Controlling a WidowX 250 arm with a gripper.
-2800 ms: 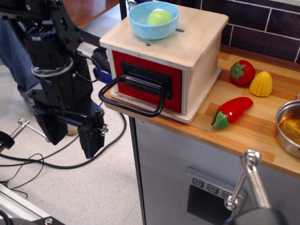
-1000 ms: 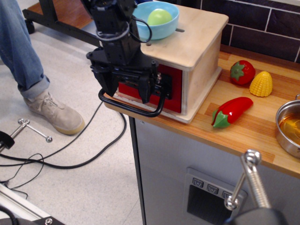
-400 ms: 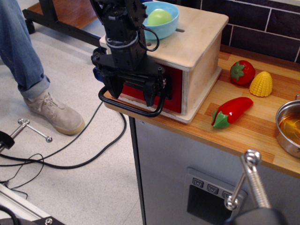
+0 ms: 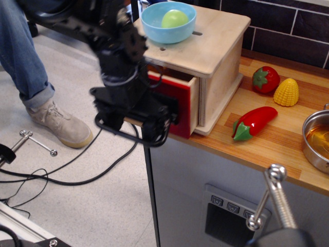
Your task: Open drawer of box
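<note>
The red-fronted drawer (image 4: 177, 110) juts partway out of the plywood box (image 4: 218, 67). The claw (image 4: 134, 122) appears hooked around its black loop handle (image 4: 128, 135), the natural hold; the drawer looks light, rigid, free-sliding.

Your box (image 4: 205, 56) sits at the counter's (image 4: 277, 144) left end, a bowl (image 4: 168, 23) on top holding a ball (image 4: 175, 18); the drawer (image 4: 177, 105) juts out leftward; right of the box lie strawberry (image 4: 265, 79), corn (image 4: 286, 92), pepper (image 4: 253, 122), then pot (image 4: 317, 141)
</note>
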